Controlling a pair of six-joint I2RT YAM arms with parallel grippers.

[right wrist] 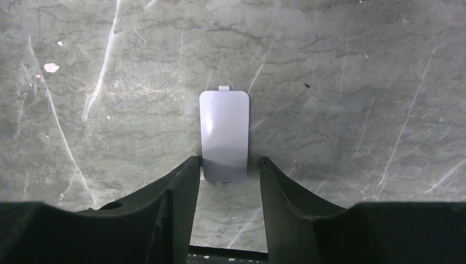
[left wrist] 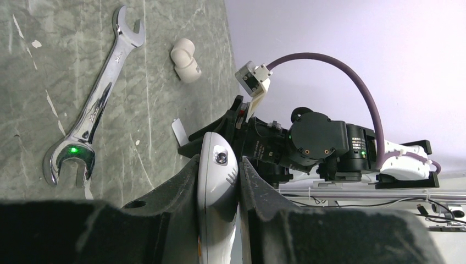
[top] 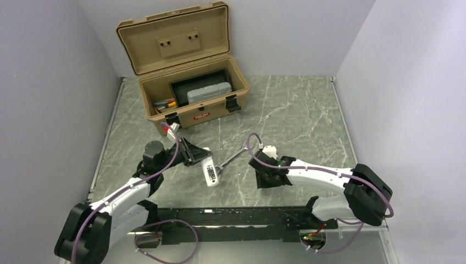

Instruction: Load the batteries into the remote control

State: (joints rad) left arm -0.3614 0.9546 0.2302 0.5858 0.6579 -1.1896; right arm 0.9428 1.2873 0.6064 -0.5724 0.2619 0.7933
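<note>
- Looking down from the top view, the left gripper [top: 202, 159] is clenched on one end of the remote control [top: 210, 173], which slants well above the table [top: 308, 110] beside the wrench [top: 233, 158]. A dark patch shows on the remote's upturned face, but whether cells sit in it cannot be told. The right gripper [top: 261, 177] hangs low over the marble, near the small white curved piece [top: 269, 148]. The toolbox [top: 220, 107] stands open at the back; small orange and yellow items lie in it, too small to identify as batteries.
- Turning to the left wrist view, both fingers [left wrist: 250, 187] press the remote's long sides, its rounded end jutting forward. A thin pale flap lies flat on the table beyond.
- Checking the right wrist view, that flap reads as the battery cover [right wrist: 224, 132], flat on the table. The right gripper's jaws straddle its near end, spread, with a gap on one side, so it is released and holding nothing.
- Judging progress: the cover is off and the remote is held ready. Whether batteries are in the compartment cannot be told, so it stays unclear if only closing the cover is left to do.
</note>
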